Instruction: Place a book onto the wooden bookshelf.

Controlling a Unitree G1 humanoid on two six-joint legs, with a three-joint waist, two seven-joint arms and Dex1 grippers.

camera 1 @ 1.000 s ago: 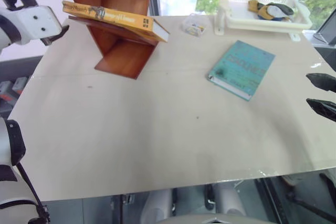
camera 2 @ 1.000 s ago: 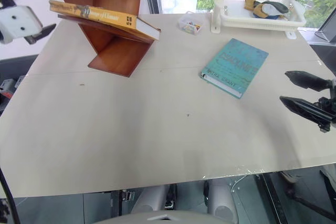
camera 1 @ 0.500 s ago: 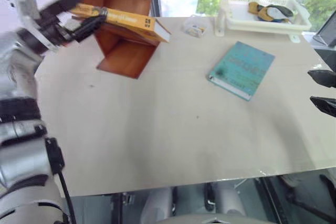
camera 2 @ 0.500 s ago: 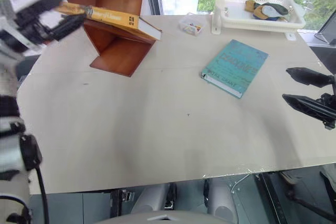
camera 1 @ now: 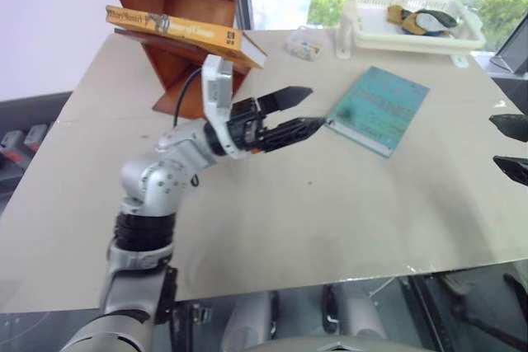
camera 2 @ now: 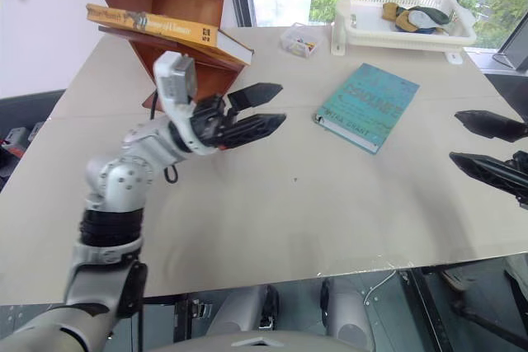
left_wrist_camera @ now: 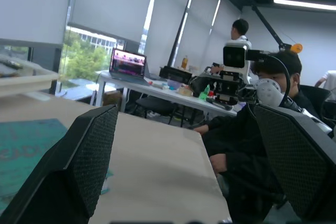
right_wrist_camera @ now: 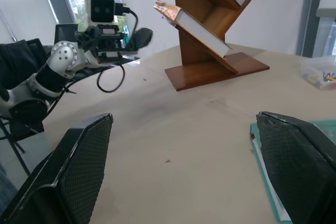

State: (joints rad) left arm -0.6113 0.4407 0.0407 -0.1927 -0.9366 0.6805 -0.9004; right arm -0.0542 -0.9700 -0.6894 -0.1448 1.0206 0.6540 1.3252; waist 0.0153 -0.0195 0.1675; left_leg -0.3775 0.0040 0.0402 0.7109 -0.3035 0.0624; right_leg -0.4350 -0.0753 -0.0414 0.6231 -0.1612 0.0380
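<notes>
At far left, the wooden bookshelf (camera 1: pixel 186 80) stands at the table's back corner, and the orange-yellow book (camera 1: pixel 177 28) lies flat on its tilted board, one end jutting past the board's edge. It looks thick, stiff and moderately heavy with a smooth cover; a pinch across its thickness near the spine would likely hold best. Nearer the middle, the left gripper (camera 1: pixel 299 113) hangs empty over the table (camera 1: pixel 272 212), fingers spread wide, pointing at the teal-green book (camera 1: pixel 381 109). Behind that sit a small clear box (camera 1: pixel 305 42) and the white basket (camera 1: pixel 412 22). At the right edge the right gripper (camera 2: pixel 487 147) hovers parted, holding nothing. The left wrist view adds seated people (left_wrist_camera: pixel 252 124) beyond the table; the right wrist view shows the book's page edges.
</notes>
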